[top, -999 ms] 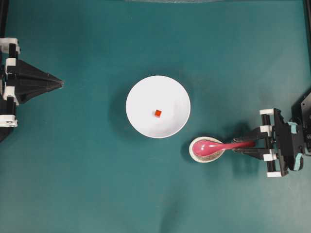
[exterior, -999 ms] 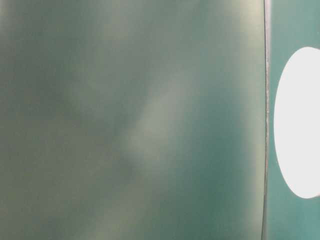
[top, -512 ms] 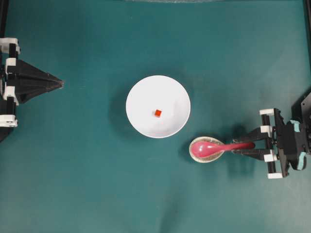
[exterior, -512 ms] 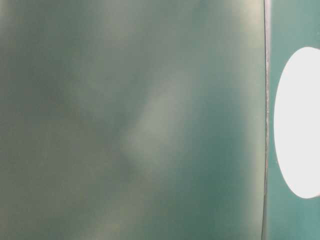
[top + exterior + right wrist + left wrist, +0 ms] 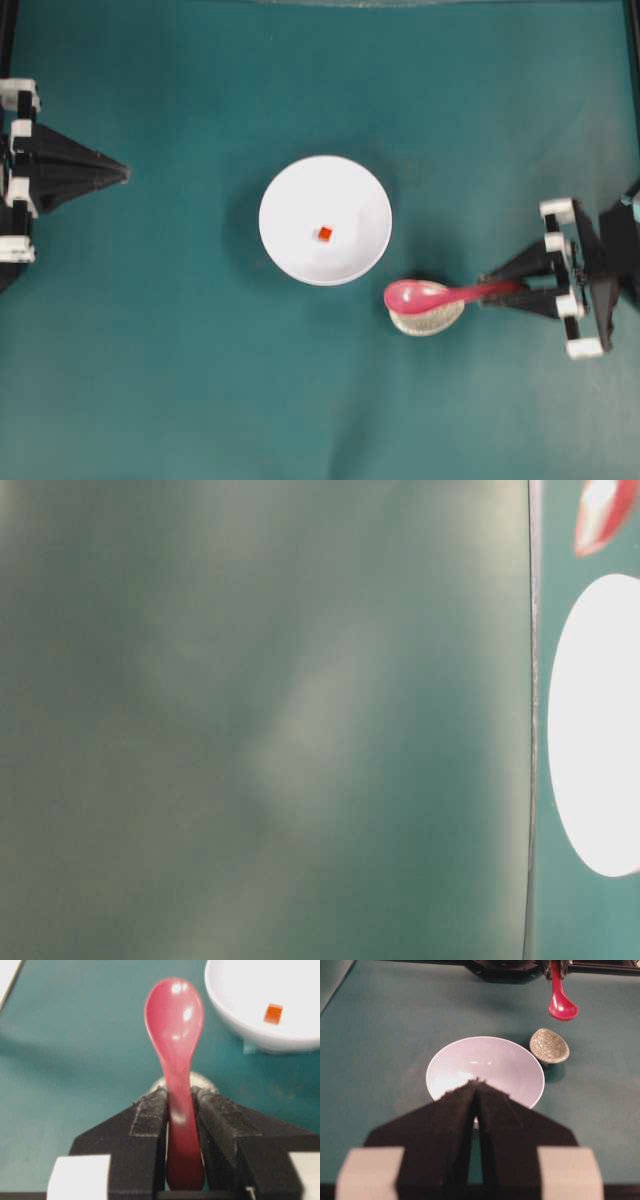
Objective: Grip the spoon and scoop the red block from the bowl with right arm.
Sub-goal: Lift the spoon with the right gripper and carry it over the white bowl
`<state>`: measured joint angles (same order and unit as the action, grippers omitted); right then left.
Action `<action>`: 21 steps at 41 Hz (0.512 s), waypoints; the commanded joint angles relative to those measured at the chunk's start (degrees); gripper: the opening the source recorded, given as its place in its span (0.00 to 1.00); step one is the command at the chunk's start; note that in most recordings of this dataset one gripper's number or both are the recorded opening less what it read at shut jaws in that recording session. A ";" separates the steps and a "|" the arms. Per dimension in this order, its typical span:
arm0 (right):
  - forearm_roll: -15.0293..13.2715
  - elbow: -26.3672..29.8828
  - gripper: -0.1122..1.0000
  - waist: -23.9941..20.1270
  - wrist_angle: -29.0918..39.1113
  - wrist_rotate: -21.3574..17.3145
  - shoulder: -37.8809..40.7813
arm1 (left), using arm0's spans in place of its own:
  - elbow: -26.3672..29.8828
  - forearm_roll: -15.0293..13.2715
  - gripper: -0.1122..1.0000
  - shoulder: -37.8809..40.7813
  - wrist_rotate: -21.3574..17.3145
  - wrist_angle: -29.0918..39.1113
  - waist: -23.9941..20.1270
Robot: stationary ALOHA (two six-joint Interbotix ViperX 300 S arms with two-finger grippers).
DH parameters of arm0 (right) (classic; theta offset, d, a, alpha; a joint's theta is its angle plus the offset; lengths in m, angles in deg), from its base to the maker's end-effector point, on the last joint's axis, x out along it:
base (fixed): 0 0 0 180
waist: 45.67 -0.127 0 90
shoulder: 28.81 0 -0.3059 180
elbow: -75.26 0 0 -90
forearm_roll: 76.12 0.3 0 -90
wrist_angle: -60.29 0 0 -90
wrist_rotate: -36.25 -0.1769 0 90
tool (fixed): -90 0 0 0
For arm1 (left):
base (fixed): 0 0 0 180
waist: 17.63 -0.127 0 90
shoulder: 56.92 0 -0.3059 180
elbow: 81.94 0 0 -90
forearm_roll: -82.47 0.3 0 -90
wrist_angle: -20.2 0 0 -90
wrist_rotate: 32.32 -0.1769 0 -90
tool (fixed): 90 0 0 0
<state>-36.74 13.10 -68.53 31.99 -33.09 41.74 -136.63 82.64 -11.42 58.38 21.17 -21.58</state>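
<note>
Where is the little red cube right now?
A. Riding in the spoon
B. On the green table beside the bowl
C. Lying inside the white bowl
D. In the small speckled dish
C: the red cube lies inside the white bowl, while the spoon in the right arm's jaws is empty.

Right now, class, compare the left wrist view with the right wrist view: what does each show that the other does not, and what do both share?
Only the left wrist view shows the left end effector, shut, and the whole crackled dish, with the spoon hanging clear above it.

Only the right wrist view shows the red block lying in the bowl, and the right end effector clamped on the spoon's handle.

Both show the spoon, the bowl and the green table.
</note>
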 commanded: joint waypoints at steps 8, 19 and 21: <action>-0.18 9.67 0.32 12.74 19.78 6.24 -8.00 | 1.67 0.09 0.10 0.09 0.00 -0.26 -0.18; -0.26 19.16 0.32 23.73 32.70 6.59 -7.91 | 1.76 0.09 0.10 -0.18 0.00 -0.26 -0.18; -0.26 20.57 0.32 25.14 34.10 6.50 -7.29 | 1.76 0.09 0.10 -0.35 0.00 -0.26 -0.18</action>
<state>-36.83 30.33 -45.41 64.24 -26.59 33.83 -136.63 82.73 -11.68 58.38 21.17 -21.58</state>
